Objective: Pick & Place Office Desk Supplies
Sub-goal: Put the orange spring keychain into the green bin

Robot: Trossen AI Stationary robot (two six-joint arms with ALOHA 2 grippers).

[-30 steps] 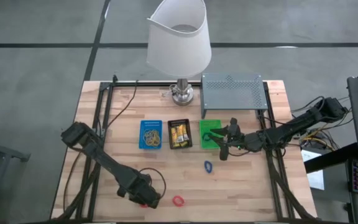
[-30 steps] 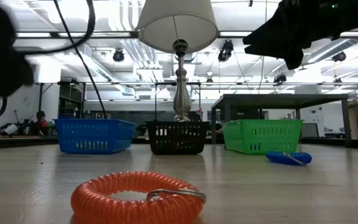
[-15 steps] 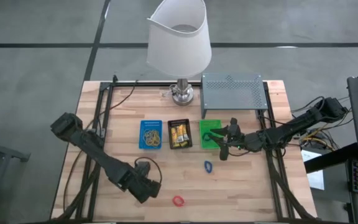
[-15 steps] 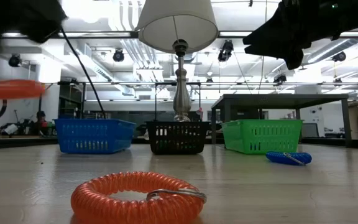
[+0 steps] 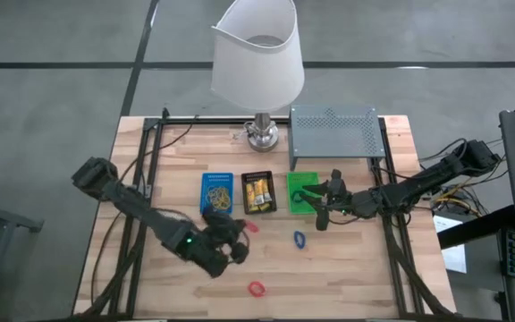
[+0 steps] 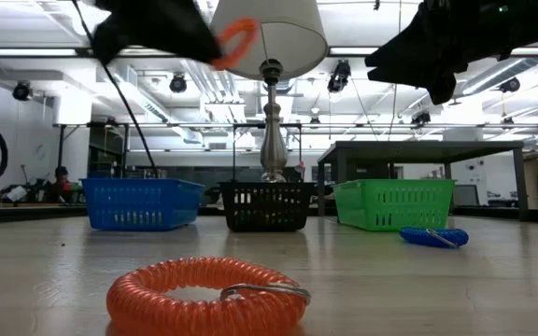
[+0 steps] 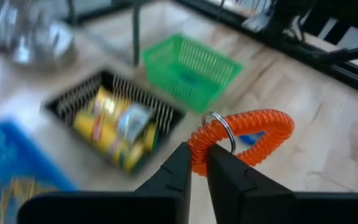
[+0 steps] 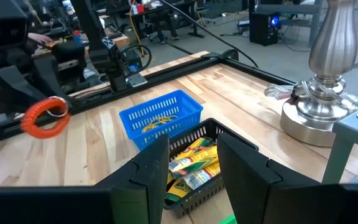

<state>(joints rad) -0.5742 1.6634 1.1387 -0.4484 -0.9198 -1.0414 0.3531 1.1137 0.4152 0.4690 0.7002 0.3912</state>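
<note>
Left wrist: orange coil (image 7: 247,134) in left claw (image 7: 194,163)

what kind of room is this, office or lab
Most likely a robotics lab or workshop, not an office. The wooden table stands on bare concrete, lights and ducts hang from the open ceiling, and more workbenches with cables fill the background.

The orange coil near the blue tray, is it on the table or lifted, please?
Lifted. The left claw is shut on the orange coil, holding it in the air above the table.
</note>
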